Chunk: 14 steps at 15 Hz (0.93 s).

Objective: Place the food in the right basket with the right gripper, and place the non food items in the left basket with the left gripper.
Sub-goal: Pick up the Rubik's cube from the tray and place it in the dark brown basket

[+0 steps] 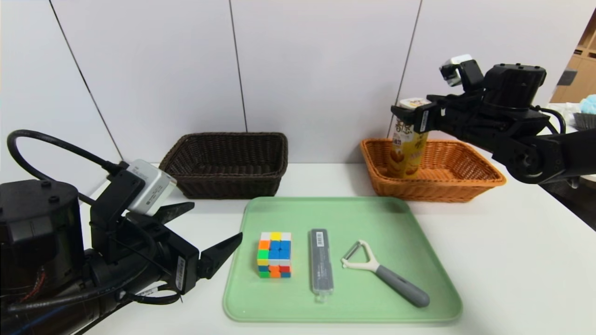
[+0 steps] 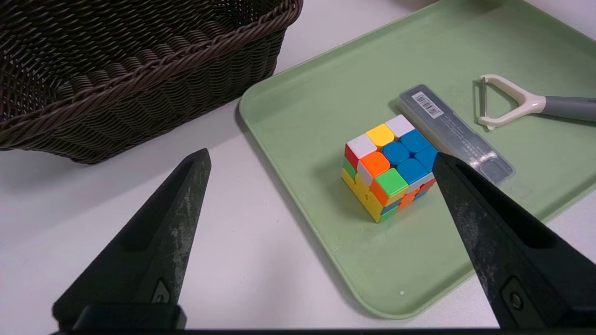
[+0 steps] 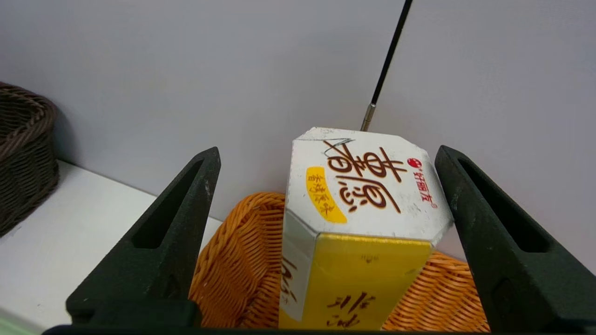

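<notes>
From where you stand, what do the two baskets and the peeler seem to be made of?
Dark basket: probably plastic wicker, slightly glossy; even strands.
Orange basket: wicker, perhaps synthetic; woven, sheeny strands.
Peeler: apparently smooth plastic, white and grey; its thin blade looks metallic.

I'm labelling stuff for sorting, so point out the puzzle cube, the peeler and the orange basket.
Puzzle cube (image 2: 396, 153): left wrist view, top face.
Peeler (image 1: 402, 286): head view, grey handle.
Orange basket (image 1: 428, 191): head view, front wall.
</notes>
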Tool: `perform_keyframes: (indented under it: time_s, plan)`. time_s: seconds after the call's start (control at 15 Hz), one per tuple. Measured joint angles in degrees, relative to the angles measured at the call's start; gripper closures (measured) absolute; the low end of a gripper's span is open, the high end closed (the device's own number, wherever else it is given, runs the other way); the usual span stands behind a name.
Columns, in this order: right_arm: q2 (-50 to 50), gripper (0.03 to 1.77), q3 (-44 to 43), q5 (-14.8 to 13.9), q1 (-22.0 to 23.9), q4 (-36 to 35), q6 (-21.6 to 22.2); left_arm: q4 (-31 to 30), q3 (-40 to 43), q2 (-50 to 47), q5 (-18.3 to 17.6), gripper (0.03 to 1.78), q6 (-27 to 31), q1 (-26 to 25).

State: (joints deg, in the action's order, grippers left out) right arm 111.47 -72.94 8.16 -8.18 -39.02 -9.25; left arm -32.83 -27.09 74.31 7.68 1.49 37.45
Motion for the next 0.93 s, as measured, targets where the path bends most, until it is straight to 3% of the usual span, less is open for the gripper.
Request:
perform_keyframes:
  time_s: [0.67, 0.93]
  plan:
    - [-12.0, 0.12, 9.1, 0.2, -0.3, 0.9, -1.8, 0.0, 0.6, -0.4, 0.0, 0.12, 0.1, 0.0]
    - [-21.0, 0.11, 15.6, 0.2, -2.8, 3.6, -2.2, 0.0, 1.2, -0.6, 0.0, 0.12, 0.1, 0.0]
